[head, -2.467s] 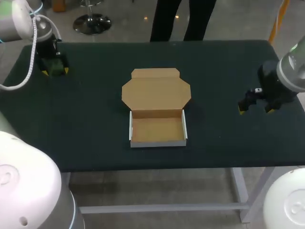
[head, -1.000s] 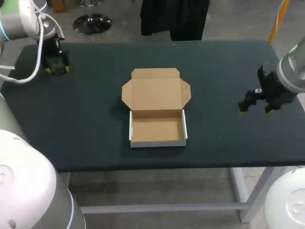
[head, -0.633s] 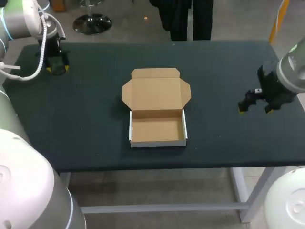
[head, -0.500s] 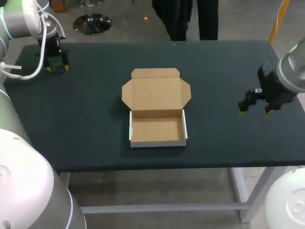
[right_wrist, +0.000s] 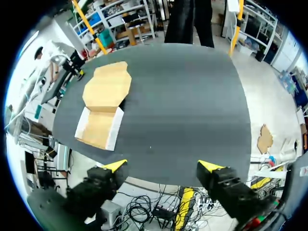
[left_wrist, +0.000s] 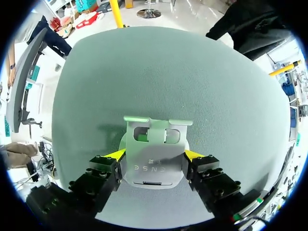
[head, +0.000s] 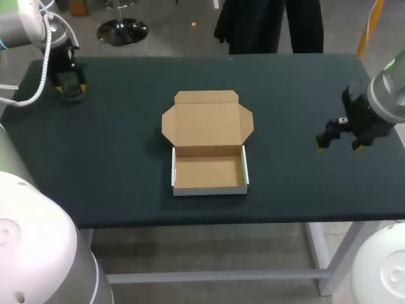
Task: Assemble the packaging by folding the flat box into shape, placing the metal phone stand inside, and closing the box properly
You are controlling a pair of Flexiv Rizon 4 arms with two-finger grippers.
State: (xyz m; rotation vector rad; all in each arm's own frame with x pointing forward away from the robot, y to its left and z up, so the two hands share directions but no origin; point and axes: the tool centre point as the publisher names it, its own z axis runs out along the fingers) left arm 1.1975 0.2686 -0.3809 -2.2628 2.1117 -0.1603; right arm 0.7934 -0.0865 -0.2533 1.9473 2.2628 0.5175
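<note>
The cardboard box [head: 209, 171] sits mid-table as an upright tray, its lid [head: 207, 123] lying flat open behind it. Nothing is in the tray. The silver metal phone stand [left_wrist: 153, 144] is at the table's far left corner, between the yellow tips of my left gripper [left_wrist: 154, 155], and both tips press its sides. In the head view the left gripper [head: 68, 88] stands low over that corner and hides the stand. My right gripper [head: 340, 144] hovers open over the table's right side. Nothing is between its fingers, and the box [right_wrist: 103, 108] lies well to the left of it.
The dark table top [head: 126, 164] is bare around the box on all sides. Its right edge is close beside the right gripper, and its back left corner is close beside the left gripper.
My left gripper has shifted slightly left at the far corner and its fingers have narrowed onto the phone stand. The right arm and the box have not moved.
</note>
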